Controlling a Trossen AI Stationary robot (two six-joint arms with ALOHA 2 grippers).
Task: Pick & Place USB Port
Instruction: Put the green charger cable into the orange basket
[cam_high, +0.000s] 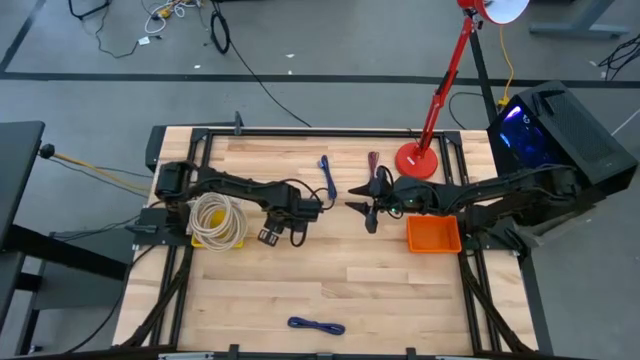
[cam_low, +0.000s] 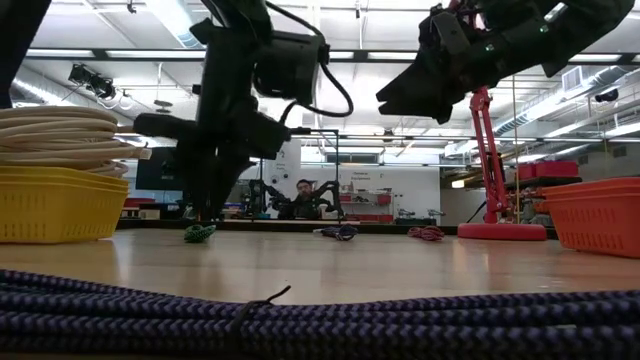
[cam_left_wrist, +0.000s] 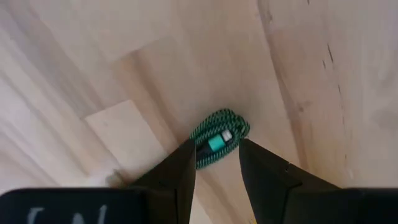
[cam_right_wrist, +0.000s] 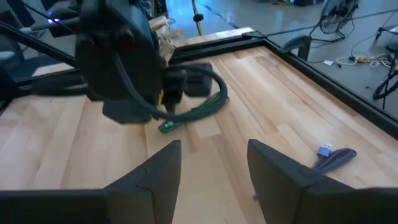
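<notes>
The small green braided cable bundle (cam_left_wrist: 217, 138), judged light, soft and best pinched across its coils, is seen lying on the pale wooden counter (cam_left_wrist: 93, 74) between the parted left gripper (cam_left_wrist: 216, 163) fingers; the right gripper (cam_right_wrist: 211, 163), held wide and empty, is parked nearby.

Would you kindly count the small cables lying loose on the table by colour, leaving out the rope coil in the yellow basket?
Blue: 2, the far blue cable and the near blue cable
Red: 1, the red cable
Green: 1, the green cable
Total: 4
</notes>
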